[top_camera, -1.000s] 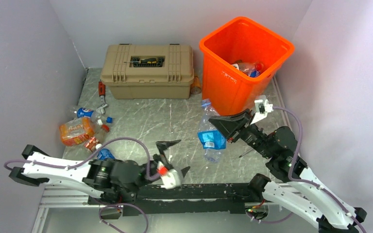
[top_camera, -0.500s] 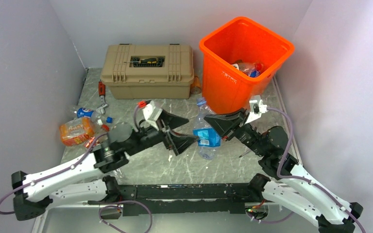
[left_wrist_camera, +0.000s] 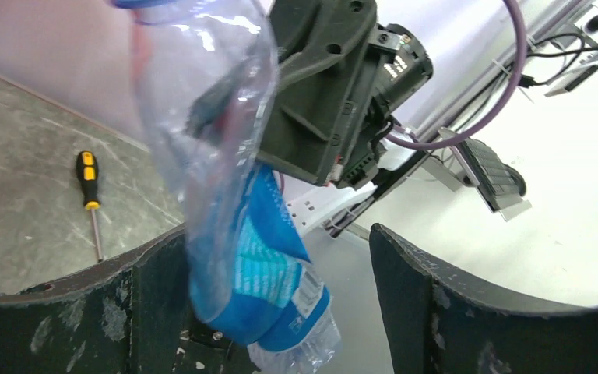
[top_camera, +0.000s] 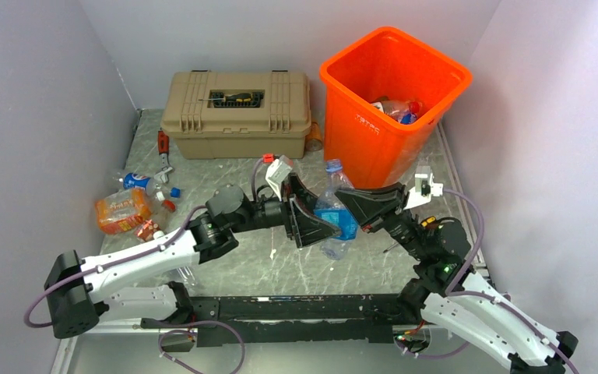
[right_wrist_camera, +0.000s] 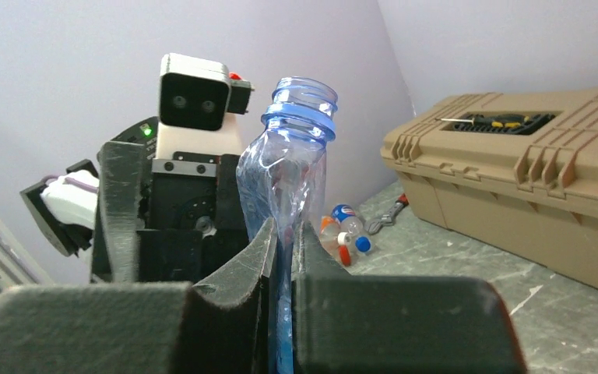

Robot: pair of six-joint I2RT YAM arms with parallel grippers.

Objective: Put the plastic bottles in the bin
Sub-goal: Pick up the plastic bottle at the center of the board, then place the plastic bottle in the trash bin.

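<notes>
Top external view: a tall bright orange plastic bin [top_camera: 370,136] stands at the far right of the grey marbled table [top_camera: 233,183], with discarded bottles [top_camera: 395,109] inside it and a tan latched toolbox [top_camera: 237,117] to its left. Just in front of the bin, the right gripper [right_wrist_camera: 286,234] is clenched on a clear crushed bottle with a blue label [top_camera: 333,214], held neck up. The left gripper [left_wrist_camera: 279,234] straddles the bottle's lower half, jaws apart on either side. Loose crushed bottles [top_camera: 128,206] lie at the table's left edge. A yellow-handled screwdriver [left_wrist_camera: 87,175] lies on the table.
</notes>
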